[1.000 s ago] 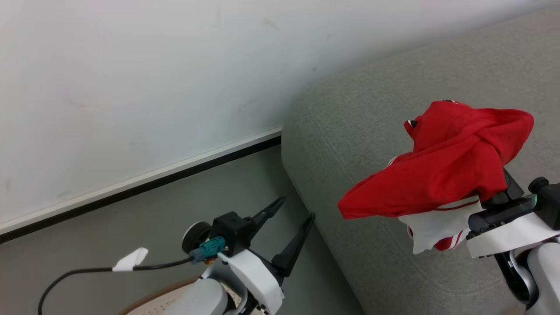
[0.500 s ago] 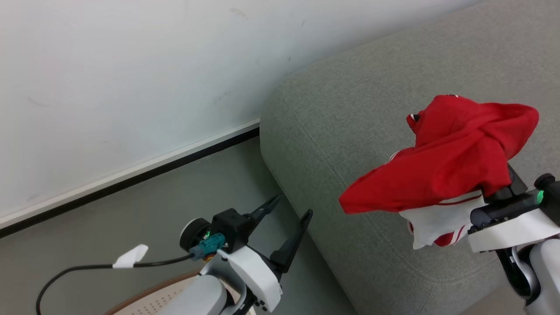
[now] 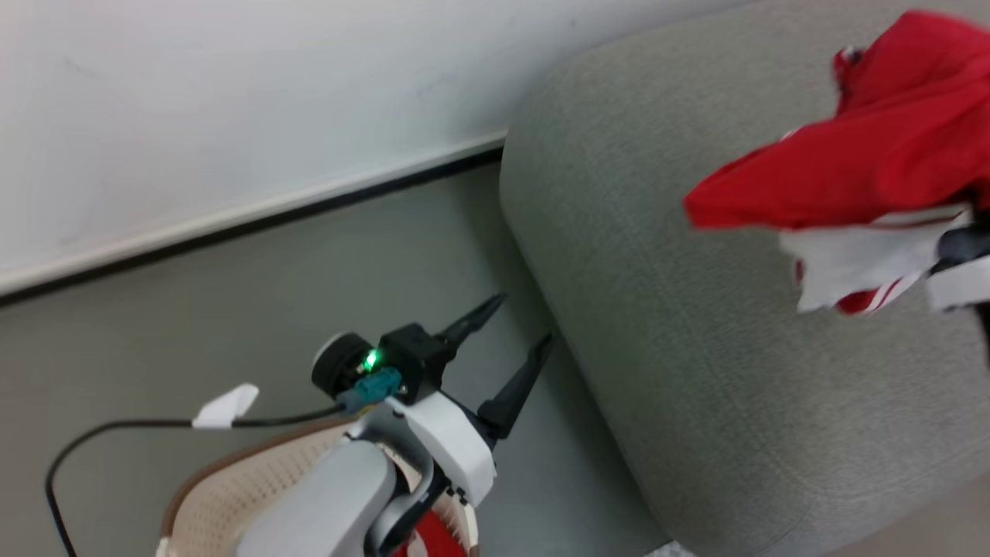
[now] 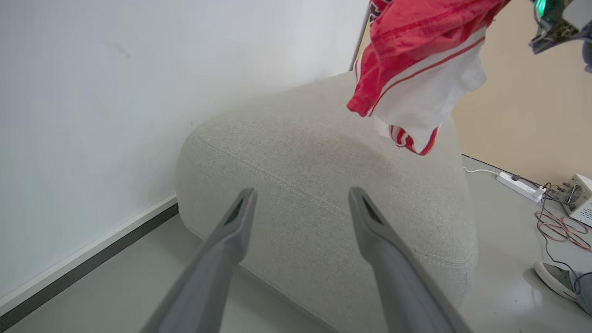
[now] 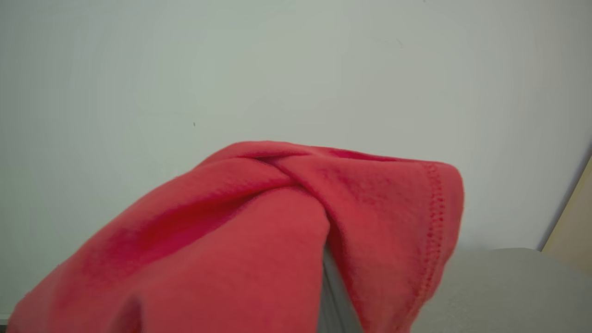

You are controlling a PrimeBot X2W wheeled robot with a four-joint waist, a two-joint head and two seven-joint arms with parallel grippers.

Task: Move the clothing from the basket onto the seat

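A bright red garment of the clothing (image 3: 874,147) with white panels and striped trim hangs in the air above the grey seat (image 3: 696,348). It is draped over my right gripper, shut on it, whose dark body (image 3: 959,246) pokes out at the right edge; the fingertips are hidden under the cloth (image 5: 277,231). My left gripper (image 3: 526,319) stands open and empty over the floor beside the seat's corner (image 4: 323,185). The basket (image 3: 209,495) sits below my left arm, with a bit of red clothing (image 3: 429,538) inside it.
A white wall with a dark skirting strip (image 3: 232,224) runs behind the seat. In the left wrist view a power strip (image 4: 518,187), loose cables (image 4: 559,226), a pale box (image 4: 583,196) and a person's shoe (image 4: 555,277) lie on the floor beyond the seat.
The head view has shifted, showing more of the basket. My right gripper has carried the red garment up and farther over the seat. The left gripper stays open in about the same place.
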